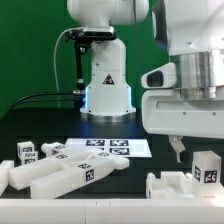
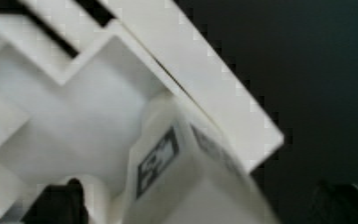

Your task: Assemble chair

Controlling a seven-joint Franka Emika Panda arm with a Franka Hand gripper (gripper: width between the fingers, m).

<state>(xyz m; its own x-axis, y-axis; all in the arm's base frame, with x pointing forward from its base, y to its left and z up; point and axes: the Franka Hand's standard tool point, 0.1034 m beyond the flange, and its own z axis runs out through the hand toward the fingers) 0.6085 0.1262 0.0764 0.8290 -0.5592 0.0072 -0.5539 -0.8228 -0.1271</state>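
Exterior view first: the robot's two-finger claw (image 1: 195, 148) hangs at the right of the frame, low over the black table (image 1: 125, 172). It is directly above a white plastic chair piece with raised walls (image 1: 170, 187) in the lower right corner. A small upright white block with a black-and-white square tag (image 1: 207, 168) stands on that piece.

One dark finger (image 1: 178, 149) shows just to the frame's left of the block, with a gap between them. The other finger is out of frame to the right. So the jaws look spread wide around the block and grip nothing.

My reading is that the block was set here because this is where it joins the walled piece, and that the claw straddles it only because it has let go.

The wrist view is blurred. It shows white angular plastic (image 2: 87, 70) close under the camera and a tagged face (image 2: 158, 165), which fits a claw that sits close to the parts.

The other chair parts wait in the lower left of the exterior frame. There are long chunky white plastic bars (image 1: 70, 177) lying flat, and short white tagged blocks (image 1: 27, 152) behind them. They are grouped well apart from the work, probably so the arm can reach each one in turn.

The marker board (image 1: 110, 147) lies flat mid-frame, in front of the arm's white base (image 1: 105, 90).
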